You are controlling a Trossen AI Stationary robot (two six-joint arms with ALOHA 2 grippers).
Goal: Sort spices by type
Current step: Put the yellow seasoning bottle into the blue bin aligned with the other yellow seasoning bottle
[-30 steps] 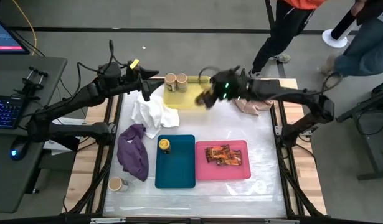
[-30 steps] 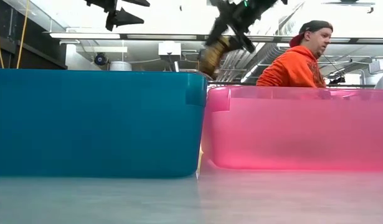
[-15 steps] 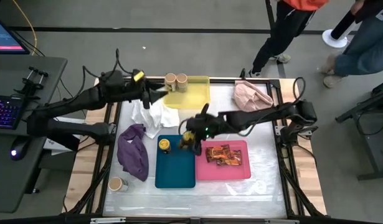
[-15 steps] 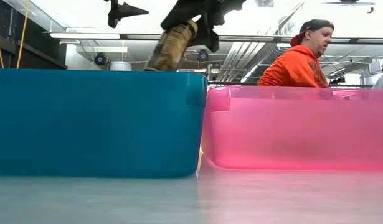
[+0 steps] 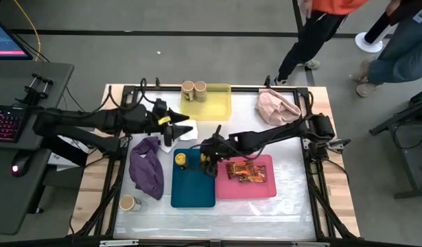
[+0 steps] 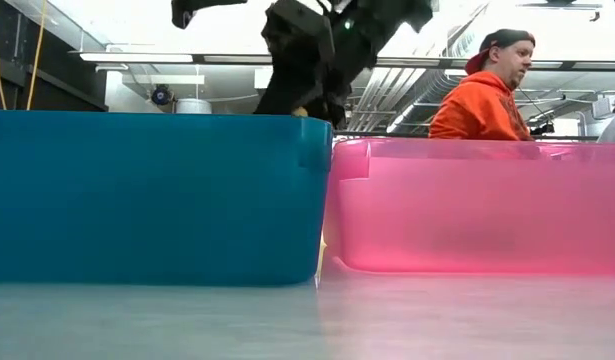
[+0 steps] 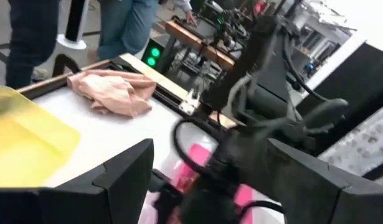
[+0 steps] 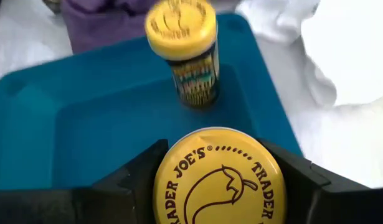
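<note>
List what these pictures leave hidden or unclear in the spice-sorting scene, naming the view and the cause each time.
- Low view: the teal tray and pink tray walls hide everything inside them.
- High view: the right gripper covers the held jar; the right wrist view shows it best.
- Right wrist view: the picture's bottom edge cuts off that jar's body.
- High view: the packets are too small to read.
- Left wrist view: motion blur smears the left gripper's surroundings.

High view straight down over desk (image 5: 293, 206), low view level, close against teal tray (image 6: 147, 195), also seen from above, wrist views close-in
</note>
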